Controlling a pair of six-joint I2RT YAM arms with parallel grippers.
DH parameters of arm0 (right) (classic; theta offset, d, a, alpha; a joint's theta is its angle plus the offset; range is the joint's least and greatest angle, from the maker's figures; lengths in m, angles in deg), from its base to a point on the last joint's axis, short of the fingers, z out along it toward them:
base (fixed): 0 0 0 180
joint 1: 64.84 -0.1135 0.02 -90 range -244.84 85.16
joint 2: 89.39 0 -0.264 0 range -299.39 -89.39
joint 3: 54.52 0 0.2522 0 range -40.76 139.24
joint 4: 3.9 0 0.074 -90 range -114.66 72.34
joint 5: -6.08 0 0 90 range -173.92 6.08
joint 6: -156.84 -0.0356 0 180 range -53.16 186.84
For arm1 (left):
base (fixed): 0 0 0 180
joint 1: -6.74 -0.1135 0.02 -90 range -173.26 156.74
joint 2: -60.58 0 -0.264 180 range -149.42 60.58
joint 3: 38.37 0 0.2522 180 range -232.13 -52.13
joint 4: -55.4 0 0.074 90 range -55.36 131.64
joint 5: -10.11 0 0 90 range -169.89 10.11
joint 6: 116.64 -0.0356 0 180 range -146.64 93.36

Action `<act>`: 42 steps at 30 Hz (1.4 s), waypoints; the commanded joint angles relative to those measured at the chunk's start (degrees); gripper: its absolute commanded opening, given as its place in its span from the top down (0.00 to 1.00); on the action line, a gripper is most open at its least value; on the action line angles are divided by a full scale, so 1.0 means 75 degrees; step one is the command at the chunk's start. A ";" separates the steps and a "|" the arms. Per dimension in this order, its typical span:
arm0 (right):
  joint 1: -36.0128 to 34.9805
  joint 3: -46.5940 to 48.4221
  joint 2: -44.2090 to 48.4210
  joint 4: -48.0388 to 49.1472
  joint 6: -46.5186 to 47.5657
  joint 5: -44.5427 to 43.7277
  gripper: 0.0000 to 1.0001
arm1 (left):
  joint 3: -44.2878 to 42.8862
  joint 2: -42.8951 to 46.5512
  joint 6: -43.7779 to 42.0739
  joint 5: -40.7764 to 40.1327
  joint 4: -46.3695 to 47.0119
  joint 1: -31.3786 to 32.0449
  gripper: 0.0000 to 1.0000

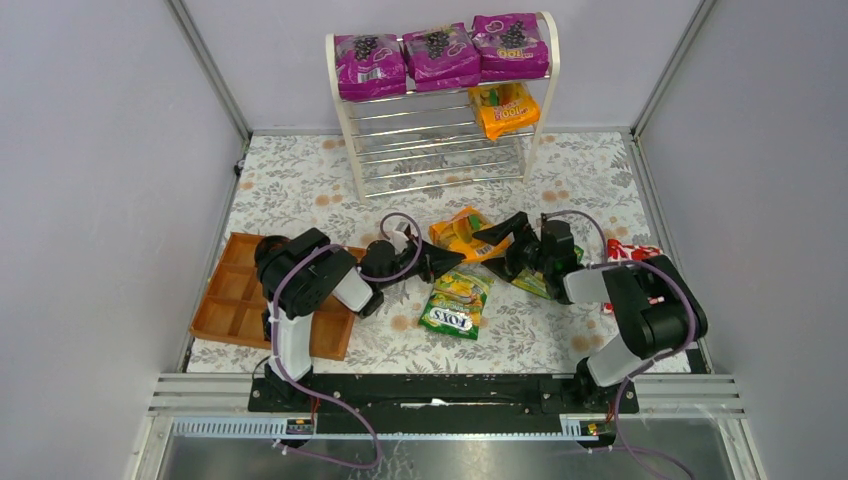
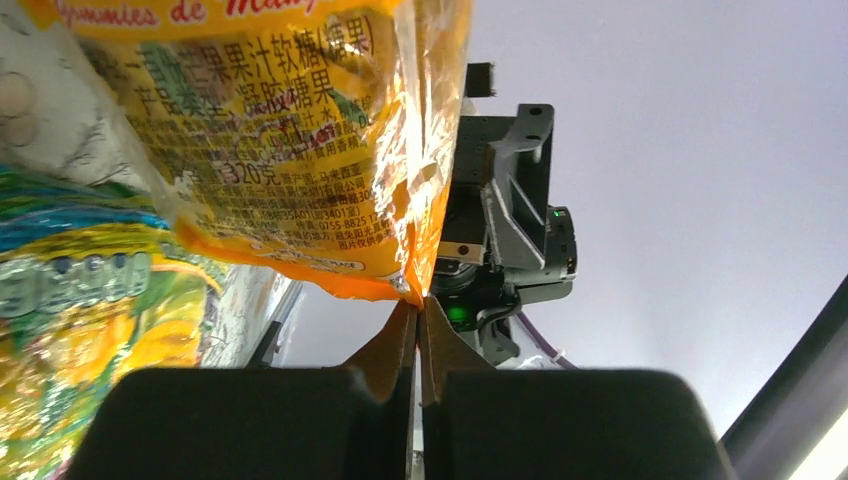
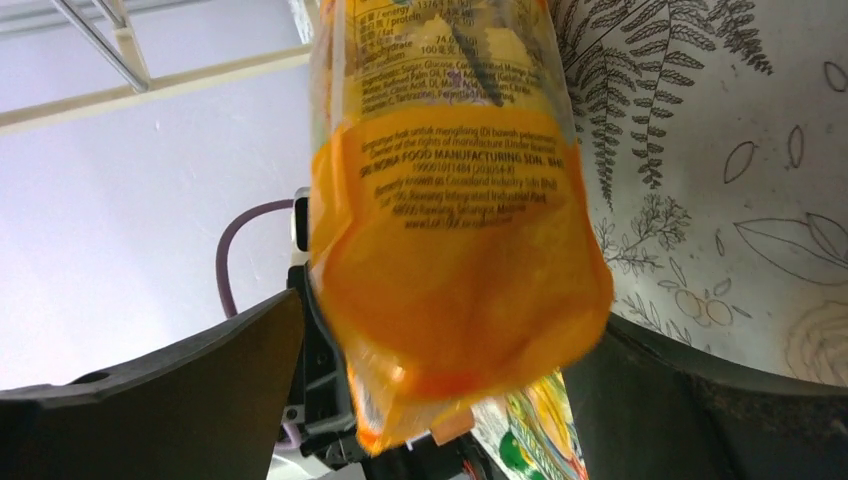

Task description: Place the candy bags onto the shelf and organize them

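Left gripper (image 2: 418, 312), shut on the orange candy bag's (image 1: 458, 230) edge, is being held before the shelf (image 1: 346, 120), apparently for handover to the wide-open right gripper (image 1: 492, 236).

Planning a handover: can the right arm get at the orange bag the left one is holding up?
Probably yes. The right tool stands open with a finger on either side of the orange bag, which the left tool pinches by its edge; nothing blocks it.
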 commanded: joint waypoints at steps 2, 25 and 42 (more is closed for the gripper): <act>-0.0401 -0.0270 -0.0722 0.2395 -0.1405 -0.0994 0.02 | -0.0363 0.0286 0.0253 -0.0109 0.0928 0.0251 1.00; -0.0488 -0.0329 -0.1622 0.3785 -0.1580 -0.1561 0.32 | 0.0006 0.0577 -0.0350 0.0237 0.0443 0.0249 0.82; -0.0490 -0.0130 -0.0903 0.3483 -0.1571 -0.1290 0.42 | -0.0731 0.5627 -0.6477 -0.0459 -0.7969 -0.1461 0.42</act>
